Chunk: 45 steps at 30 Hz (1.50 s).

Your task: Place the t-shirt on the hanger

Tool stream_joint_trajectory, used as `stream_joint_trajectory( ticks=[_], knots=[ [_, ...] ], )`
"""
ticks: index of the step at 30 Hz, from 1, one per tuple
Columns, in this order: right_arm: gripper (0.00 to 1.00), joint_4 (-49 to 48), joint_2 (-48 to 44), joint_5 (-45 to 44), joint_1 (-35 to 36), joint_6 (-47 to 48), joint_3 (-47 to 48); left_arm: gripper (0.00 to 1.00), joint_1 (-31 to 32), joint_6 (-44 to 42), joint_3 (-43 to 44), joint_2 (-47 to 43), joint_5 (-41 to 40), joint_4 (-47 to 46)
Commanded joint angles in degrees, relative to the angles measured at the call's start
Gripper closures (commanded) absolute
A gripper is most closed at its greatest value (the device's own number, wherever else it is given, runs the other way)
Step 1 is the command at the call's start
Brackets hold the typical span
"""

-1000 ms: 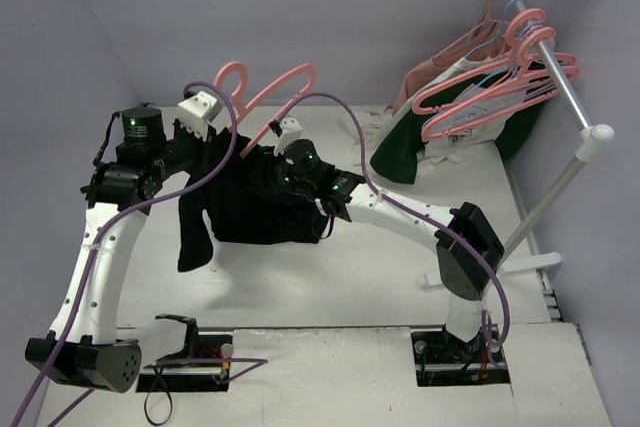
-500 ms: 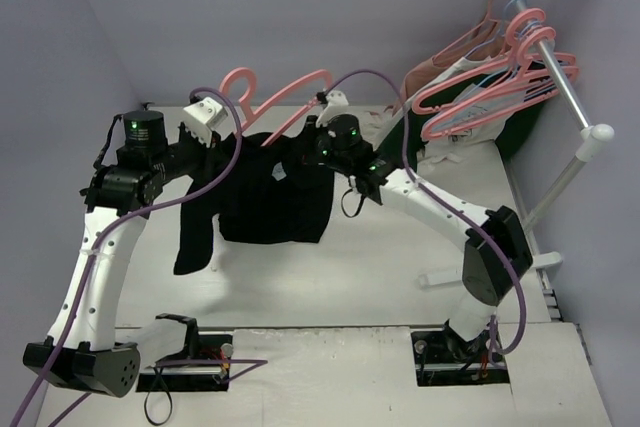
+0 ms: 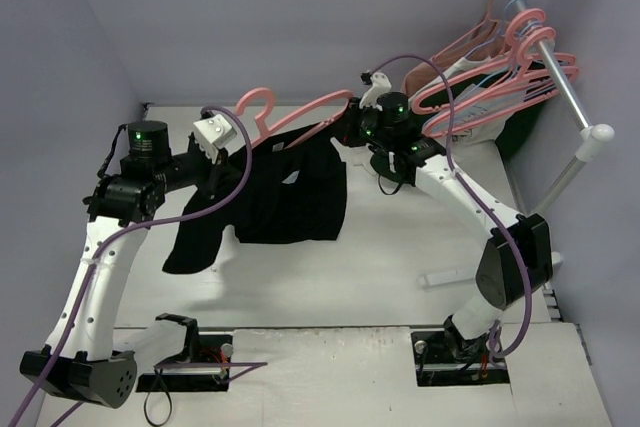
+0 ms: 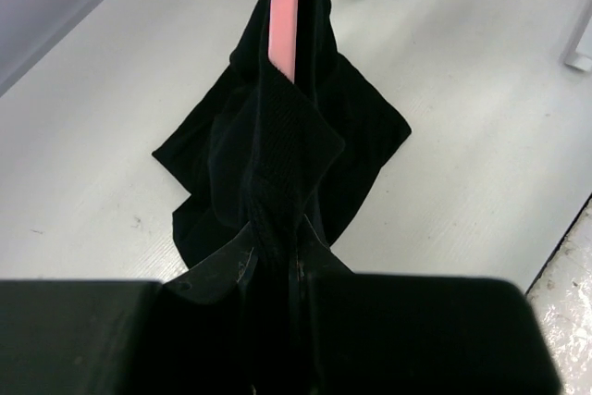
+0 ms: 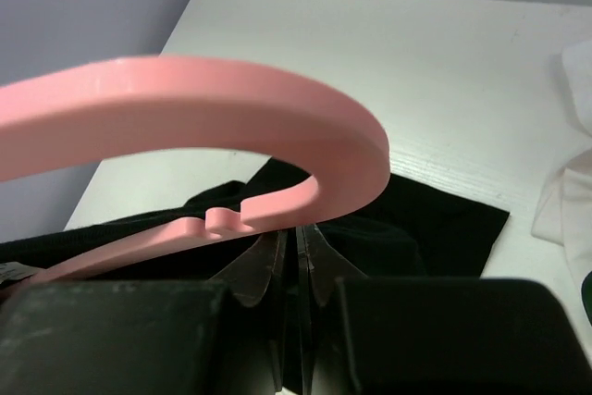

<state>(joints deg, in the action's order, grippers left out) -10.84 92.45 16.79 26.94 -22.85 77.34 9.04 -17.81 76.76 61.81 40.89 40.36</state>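
Observation:
The pink hanger point(image 3: 300, 112) is held above the table between both arms, its hook point(image 3: 255, 105) near my left gripper point(image 3: 228, 147). The black t-shirt point(image 3: 290, 197) is draped over it and hangs down to the table. In the left wrist view my left gripper point(image 4: 276, 261) is shut on bunched t-shirt point(image 4: 277, 136) fabric; the pink bar point(image 4: 282, 16) runs away from it. My right gripper point(image 3: 358, 127) is at the hanger's right end, shut on the t-shirt's edge. From the right wrist, the hanger's curved end point(image 5: 231, 90) crosses just above the gripper point(image 5: 298, 242), with t-shirt point(image 5: 435, 219) beyond.
A clothes rack point(image 3: 562, 92) stands at the right with several pink hangers point(image 3: 500, 82), a dark green garment point(image 3: 520, 132) and pale garments point(image 3: 440, 72). Its foot point(image 3: 450, 277) lies beside the right arm. Walls close the back and left.
My right gripper shut on the t-shirt's edge, then moved right and back along the hanger, stretching the fabric. The hanger and left gripper shifted right a little.

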Motion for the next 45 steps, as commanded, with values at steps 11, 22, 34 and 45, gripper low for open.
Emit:
stream_joint_trajectory(
  ticks=[11,22,34,45],
  knots=[
    [1.0,4.89,-2.62,-5.27,-13.08,6.66,5.07,1.0,-1.34,-4.17,-2.44,-4.27,-11.55,0.11],
    [1.0,6.45,-1.65,2.01,-14.28,10.56,7.14,1.0,-2.15,-4.08,-5.56,-4.69,-9.74,-1.66],
    [0.46,6.44,-2.1,6.34,-8.51,12.63,0.48,1.0,-1.65,1.58,-6.42,-2.95,-4.18,-12.03],
    [0.26,7.99,-11.43,16.62,-12.45,26.34,-1.34,1.0,-2.08,-6.12,-1.31,3.65,-4.16,-8.19]
  ],
)
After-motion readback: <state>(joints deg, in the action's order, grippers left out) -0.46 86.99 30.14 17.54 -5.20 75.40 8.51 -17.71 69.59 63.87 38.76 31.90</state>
